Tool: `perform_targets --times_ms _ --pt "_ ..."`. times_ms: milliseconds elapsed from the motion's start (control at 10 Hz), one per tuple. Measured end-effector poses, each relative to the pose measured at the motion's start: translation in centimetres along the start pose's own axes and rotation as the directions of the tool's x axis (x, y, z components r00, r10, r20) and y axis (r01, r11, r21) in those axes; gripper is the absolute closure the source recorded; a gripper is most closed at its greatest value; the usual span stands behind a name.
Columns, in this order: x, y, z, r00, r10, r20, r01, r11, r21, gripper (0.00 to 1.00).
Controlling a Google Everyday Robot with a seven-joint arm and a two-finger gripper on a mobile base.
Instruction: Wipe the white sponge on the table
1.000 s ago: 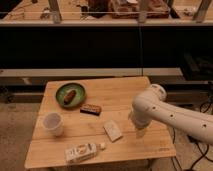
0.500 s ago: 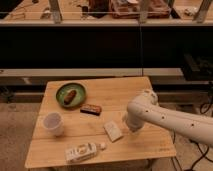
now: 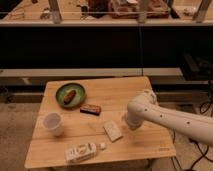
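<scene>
Gripper (image 3: 125,121) sits low over the tabletop (image 3: 150,142), just right of the white sponge (image 3: 113,130); how it is set, wide or narrow, cannot be told. The sponge lies flat near the tabletop's middle, with a carton (image 3: 80,152) nearer left and a dark bar (image 3: 91,108) farther

A square table (image 3: 131,89) of light wooden planks carries five things. The white sponge (image 3: 113,130) lies flat near its middle. Beyond the sponge, slightly left, lies a dark brown bar (image 3: 91,108). Farther beyond and left sits a green plate (image 3: 62,89). Left of the sponge stands a white cup (image 3: 53,123). Nearer than the sponge, a white carton (image 3: 81,152) lies on its side. The gripper (image 3: 126,122) hangs just right of the sponge.
</scene>
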State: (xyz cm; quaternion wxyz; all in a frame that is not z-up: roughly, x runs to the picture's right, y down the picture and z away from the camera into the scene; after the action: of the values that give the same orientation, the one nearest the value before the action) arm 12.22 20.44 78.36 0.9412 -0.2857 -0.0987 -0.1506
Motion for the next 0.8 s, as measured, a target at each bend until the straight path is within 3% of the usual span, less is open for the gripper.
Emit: perform_targets --times_ms 800 --pt "0.4 -2.6 1.6 1.000 0.007 0.003 -0.008 1.000 0.029 0.35"
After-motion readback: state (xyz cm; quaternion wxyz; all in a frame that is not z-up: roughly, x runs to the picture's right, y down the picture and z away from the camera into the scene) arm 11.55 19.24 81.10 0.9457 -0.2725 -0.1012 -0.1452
